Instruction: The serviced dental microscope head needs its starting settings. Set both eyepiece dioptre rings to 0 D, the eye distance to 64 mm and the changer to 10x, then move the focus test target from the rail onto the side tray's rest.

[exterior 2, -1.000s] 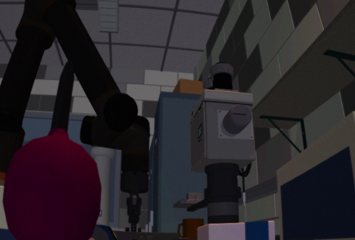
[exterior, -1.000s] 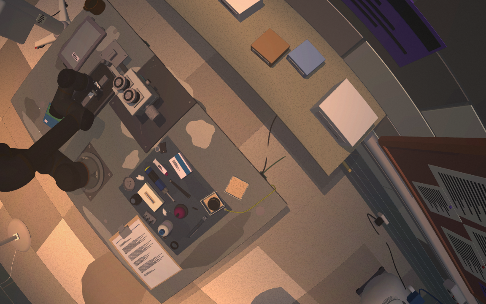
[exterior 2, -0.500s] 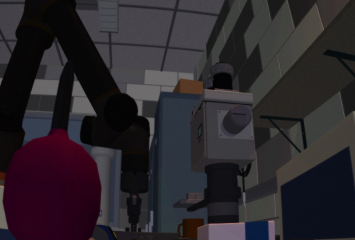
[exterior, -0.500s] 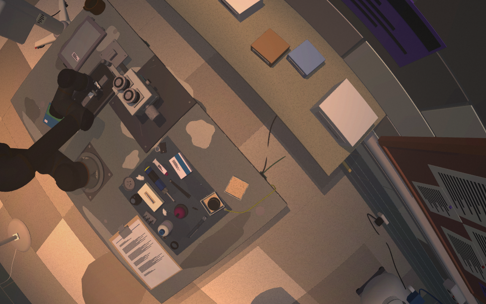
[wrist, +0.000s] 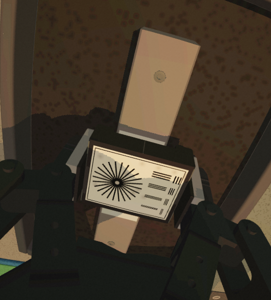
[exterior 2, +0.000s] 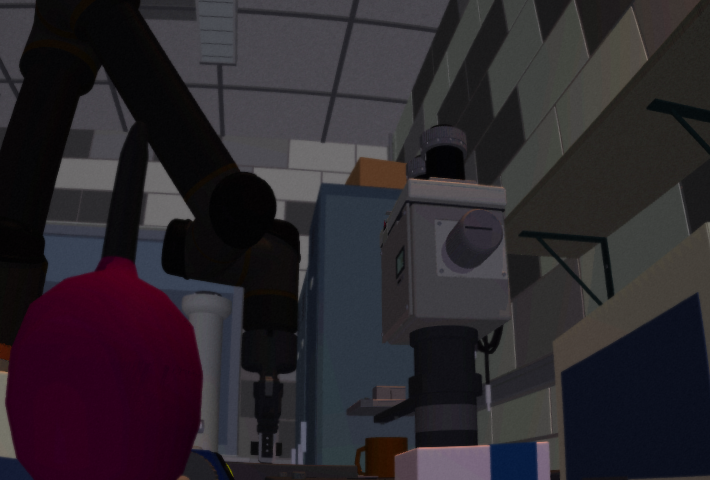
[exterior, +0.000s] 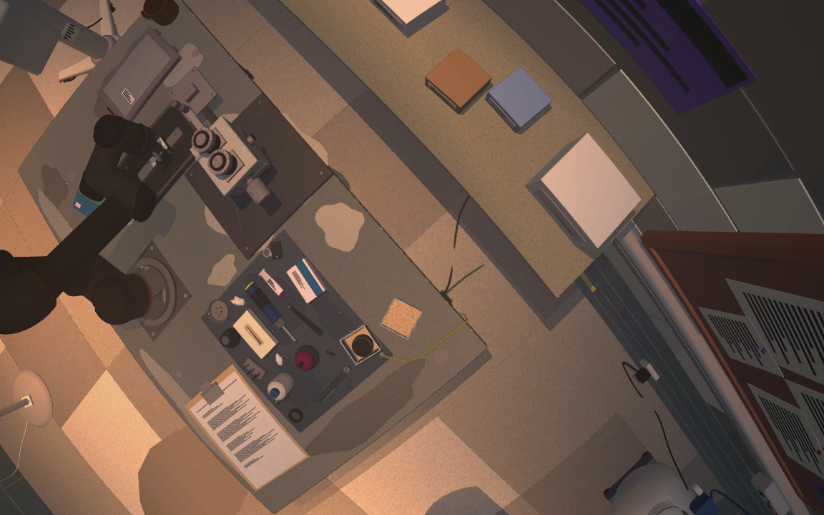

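At the far left of the bench the microscope head (exterior: 231,164) stands on a dark plate, its two eyepieces (exterior: 213,152) pointing up and its grey changer knob (exterior 2: 473,239) on the side. Just left of it a pale rail (wrist: 156,84) runs over a brown mat, and the focus test target (wrist: 136,183), a white card with a starburst and line bars in a dark frame, sits on that rail, gripped by my closed gripper (wrist: 135,184). The side tray (exterior: 138,72) lies beyond the rail. Its rest is hard to make out.
A dark tool mat (exterior: 290,326) with bottles, a red blower (exterior 2: 104,373) and small parts fills the bench's middle, with a clipboard (exterior: 245,426) at its near end. A brown mug (exterior 2: 381,454) stands low by the microscope column. Boxes (exterior: 588,189) sit on the neighbouring counter.
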Controlling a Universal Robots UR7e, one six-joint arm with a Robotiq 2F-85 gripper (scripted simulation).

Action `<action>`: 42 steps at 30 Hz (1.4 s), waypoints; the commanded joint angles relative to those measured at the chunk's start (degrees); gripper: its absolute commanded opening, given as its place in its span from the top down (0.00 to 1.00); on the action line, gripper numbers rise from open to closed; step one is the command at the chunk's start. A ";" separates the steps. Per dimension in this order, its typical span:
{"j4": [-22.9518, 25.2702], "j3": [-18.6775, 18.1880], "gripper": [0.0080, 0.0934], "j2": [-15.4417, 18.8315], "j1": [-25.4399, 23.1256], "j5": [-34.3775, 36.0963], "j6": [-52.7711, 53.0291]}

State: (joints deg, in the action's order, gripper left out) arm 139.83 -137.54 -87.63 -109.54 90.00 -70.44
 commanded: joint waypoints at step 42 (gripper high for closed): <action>-24.05 10.65 1.00 -13.54 0.03 0.00 -0.04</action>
State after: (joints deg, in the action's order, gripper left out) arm 115.74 -126.94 -101.17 -109.52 90.00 -70.48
